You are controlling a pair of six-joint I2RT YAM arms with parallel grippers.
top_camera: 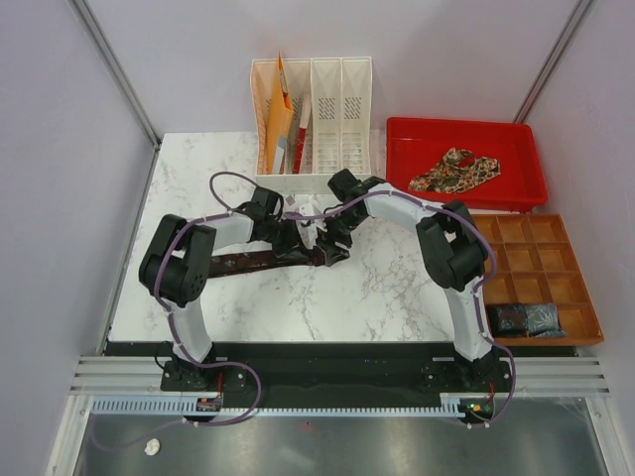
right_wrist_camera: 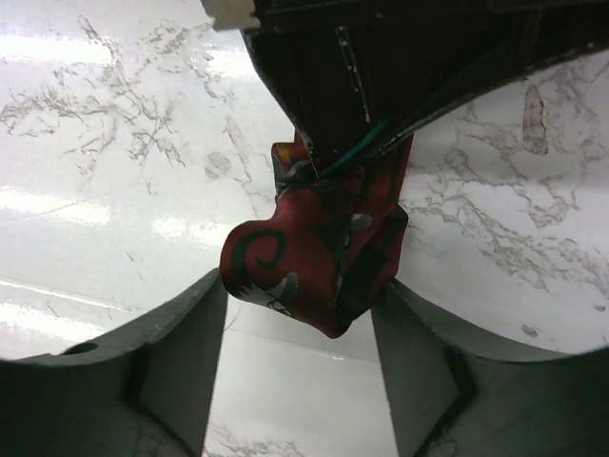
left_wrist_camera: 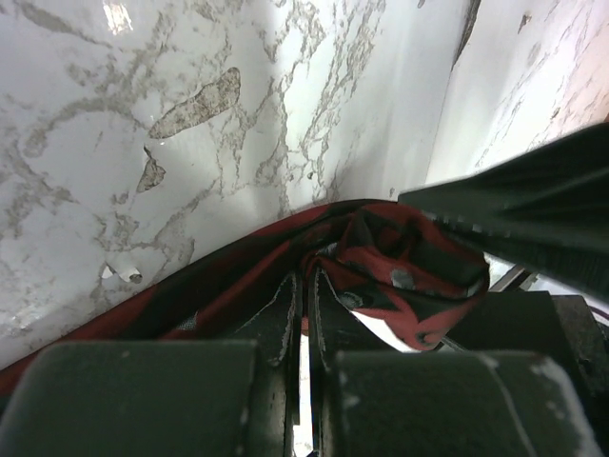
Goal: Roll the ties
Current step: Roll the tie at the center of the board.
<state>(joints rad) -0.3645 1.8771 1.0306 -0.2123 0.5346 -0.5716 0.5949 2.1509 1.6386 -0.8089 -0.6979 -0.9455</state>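
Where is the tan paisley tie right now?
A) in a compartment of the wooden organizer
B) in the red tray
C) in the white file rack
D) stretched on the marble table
B: the paisley tie lies crumpled inside the red tray; the one stretched on the marble table is the maroon tie.

White marble-pattern table (top_camera: 327,297), grey veining, glossy top. Overhead light shows as bright bands of glare (right_wrist_camera: 57,48) on it. Plain pale lilac-grey walls (top_camera: 179,59) close in three sides, with slanting metal posts (top_camera: 114,69) at the back corners. Aluminium rail (top_camera: 337,375) runs along the near edge; dull grey surface (top_camera: 347,441) lies below it.
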